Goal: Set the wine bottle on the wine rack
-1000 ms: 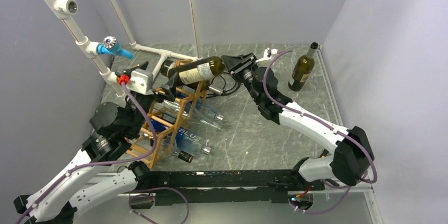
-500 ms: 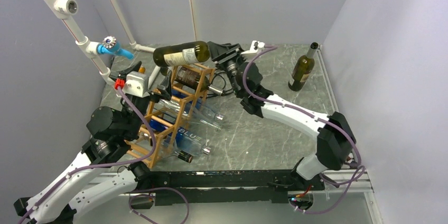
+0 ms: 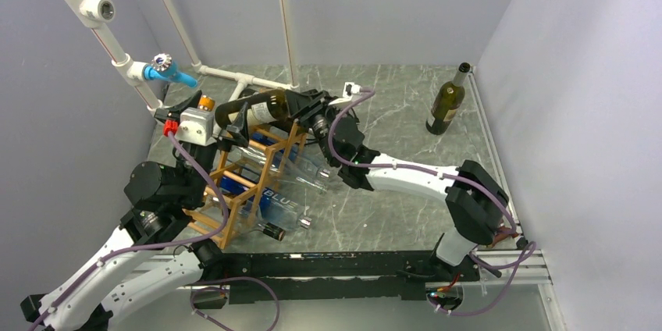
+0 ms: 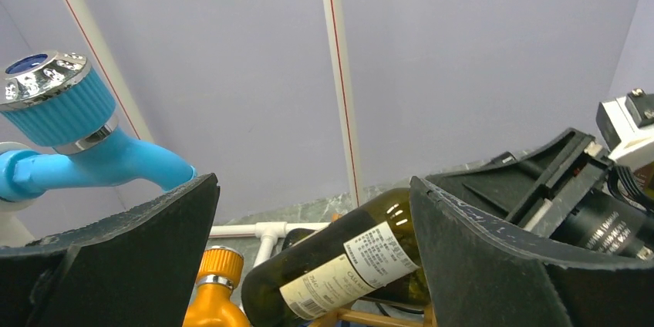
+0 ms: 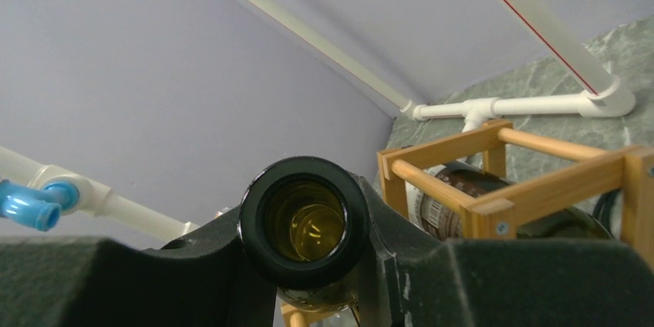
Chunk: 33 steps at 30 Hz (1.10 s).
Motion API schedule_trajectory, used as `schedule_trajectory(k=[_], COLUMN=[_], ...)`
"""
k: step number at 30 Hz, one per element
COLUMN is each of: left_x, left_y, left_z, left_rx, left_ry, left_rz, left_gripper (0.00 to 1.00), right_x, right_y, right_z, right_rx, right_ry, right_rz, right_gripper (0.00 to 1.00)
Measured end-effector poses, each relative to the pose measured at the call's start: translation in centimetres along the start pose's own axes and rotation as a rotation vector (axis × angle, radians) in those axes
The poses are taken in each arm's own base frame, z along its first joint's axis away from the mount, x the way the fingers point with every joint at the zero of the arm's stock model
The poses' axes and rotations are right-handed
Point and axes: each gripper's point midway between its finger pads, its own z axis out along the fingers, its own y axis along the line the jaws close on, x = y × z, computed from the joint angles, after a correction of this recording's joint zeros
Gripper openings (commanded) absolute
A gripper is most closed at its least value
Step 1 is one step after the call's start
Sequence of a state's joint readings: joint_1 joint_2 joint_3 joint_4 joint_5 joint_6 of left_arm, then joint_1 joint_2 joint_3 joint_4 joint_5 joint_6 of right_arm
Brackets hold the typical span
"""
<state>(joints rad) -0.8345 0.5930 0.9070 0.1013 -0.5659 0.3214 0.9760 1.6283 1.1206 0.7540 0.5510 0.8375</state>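
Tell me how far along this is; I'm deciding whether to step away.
Done: bottles lie in lower cells of the wine rack. In hand: the right tool grips the wine bottle by its neck, lying over the rack's top, not released; the left tool is open nearby. Left: seat and release it; another bottle stands far right.

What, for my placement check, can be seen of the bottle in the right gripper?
The bottle is dark green glass with a cream printed label and an open, uncorked mouth. It lies nearly level over the top of the rack, base pointing away from the right gripper, which is shut on its neck. Whether it touches the rack cannot be told.
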Motion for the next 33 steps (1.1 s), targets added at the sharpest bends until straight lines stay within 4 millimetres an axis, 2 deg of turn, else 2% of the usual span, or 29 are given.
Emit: schedule_trajectory(k=[5, 9, 17, 26, 33], left_x=[0.0, 0.1, 0.6, 1.0, 1.4], left_y=[0.0, -0.2, -0.6, -0.8, -1.2], left_z=[0.0, 0.2, 0.5, 0.7, 1.0], left_rx=[0.0, 0.001, 0.007, 0.01, 0.014], left_ry=[-0.001, 0.002, 0.017, 0.027, 0.039], left_rz=[0.003, 0.005, 0.015, 0.021, 0.029], left_gripper=[1.0, 1.0, 1.0, 1.0, 1.0], right_x=[0.7, 0.6, -0.2, 1.4, 2.9], right_y=[-1.3, -2.2, -3.0, -4.0, -4.8], right_z=[-1.6, -3.2, -5.5, -6.4, -6.9], right_rx=[0.013, 0.026, 0.072, 0.099, 0.11], right_ry=[-0.016, -0.028, -0.028, 0.016, 0.061], right_rz=[-0.001, 0.031, 0.106, 0.203, 0.258], right_gripper=[0.0, 0.18, 0.26, 0.34, 0.45])
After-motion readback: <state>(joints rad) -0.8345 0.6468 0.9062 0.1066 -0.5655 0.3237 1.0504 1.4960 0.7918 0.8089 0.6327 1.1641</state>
